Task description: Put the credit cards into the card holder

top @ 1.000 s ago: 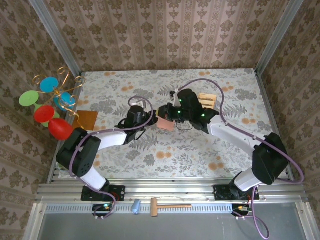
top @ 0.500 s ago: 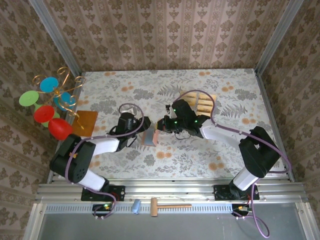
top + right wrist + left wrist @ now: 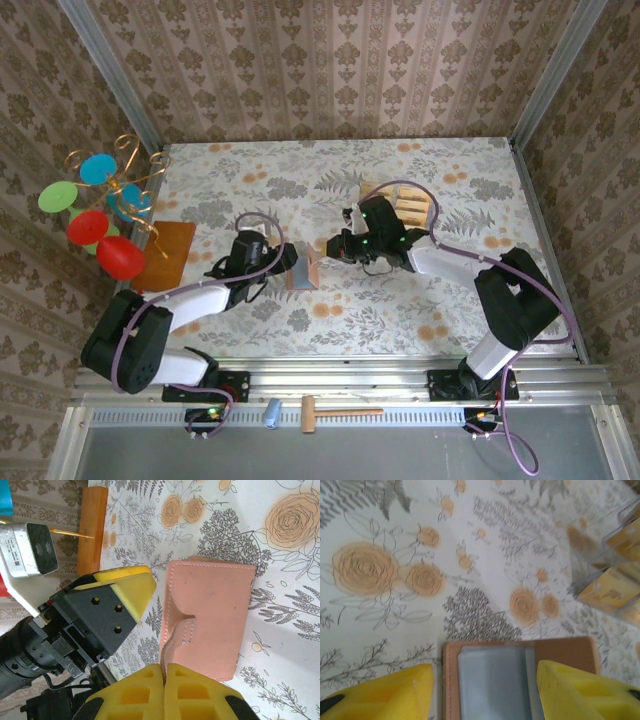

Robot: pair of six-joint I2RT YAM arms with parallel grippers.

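Observation:
The card holder (image 3: 303,272) lies open, one cover raised, at mid-table between both grippers. In the right wrist view its pinkish-tan outer face (image 3: 210,615) shows, and my right gripper (image 3: 164,672) is shut on its closing strap. The left wrist view looks into the open card holder (image 3: 495,660), brown outside with a grey sleeve inside. My left gripper (image 3: 484,692) is open and straddles it; the left fingertip (image 3: 395,690) stands a little clear of its edge. The credit cards (image 3: 412,208) sit in a clear rack at the back right, also seen as tan-gold cards (image 3: 612,587).
An orange-brown board (image 3: 165,255) lies at the left table edge, next to a wire stand with coloured discs (image 3: 100,205). A wooden mallet (image 3: 340,412) and a blue cylinder (image 3: 271,412) lie on the ledge in front of the arm bases.
My right gripper carried the card holder down and toward the front. My left gripper drew back left and now sits astride it.

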